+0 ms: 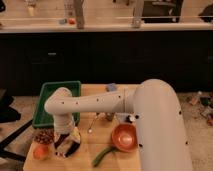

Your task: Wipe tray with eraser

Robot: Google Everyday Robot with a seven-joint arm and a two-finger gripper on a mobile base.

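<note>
The green tray (52, 96) sits at the table's back left, and nothing shows on its floor. My gripper (66, 143) hangs straight down from the white arm (90, 102), in front of the tray's near wall. It is lowered over the dark round bowl (70, 150) at the front left. Its jaws stand open around the bowl's contents. The eraser is hidden; the gripper covers most of what lies in the bowl, and only a pale yellowish bit (75, 134) shows beside it.
A reddish-brown clump (44, 136) and an orange fruit (40, 151) lie left of the dark bowl. An orange bowl (124, 136) and a green pepper (102, 156) sit at the front right. A small blue block (111, 87) lies at the back edge. Dark cabinets stand behind.
</note>
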